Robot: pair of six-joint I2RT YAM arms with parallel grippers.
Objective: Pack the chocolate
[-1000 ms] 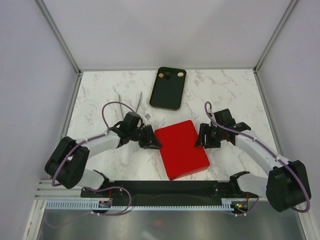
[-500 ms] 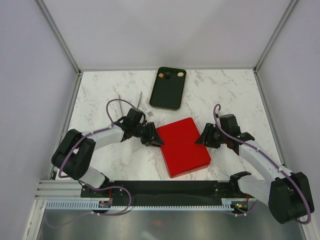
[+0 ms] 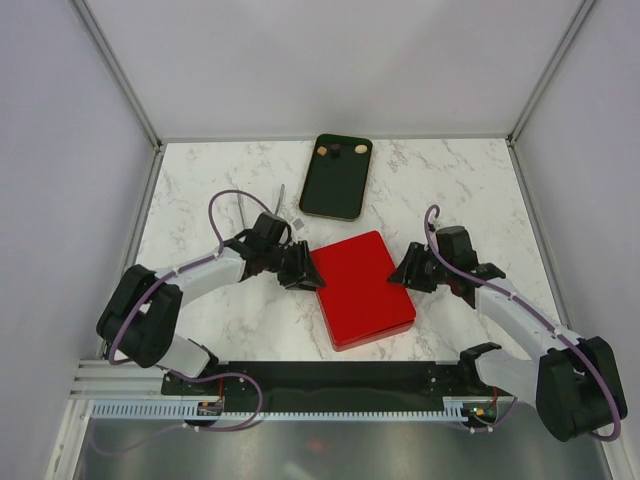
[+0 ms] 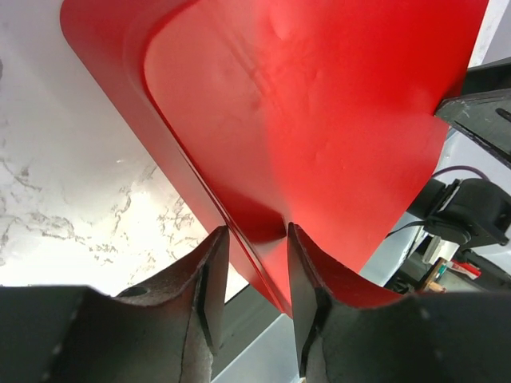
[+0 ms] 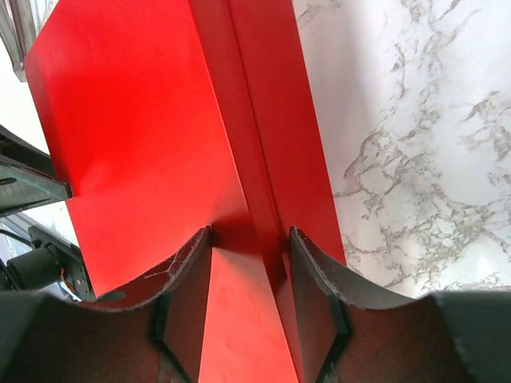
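Red lid [image 3: 363, 290] slightly farther back, both jaws partly open at its edges.

White marble table [image 3: 200, 190] carries a dark tray [image 3: 336, 190] and red box [image 3: 365, 290].

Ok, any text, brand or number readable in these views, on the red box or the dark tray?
None readable. The flat red rectangular box is plain in all views; the dark rectangular tray shows no print. A small white tag by the left gripper is too small to read.
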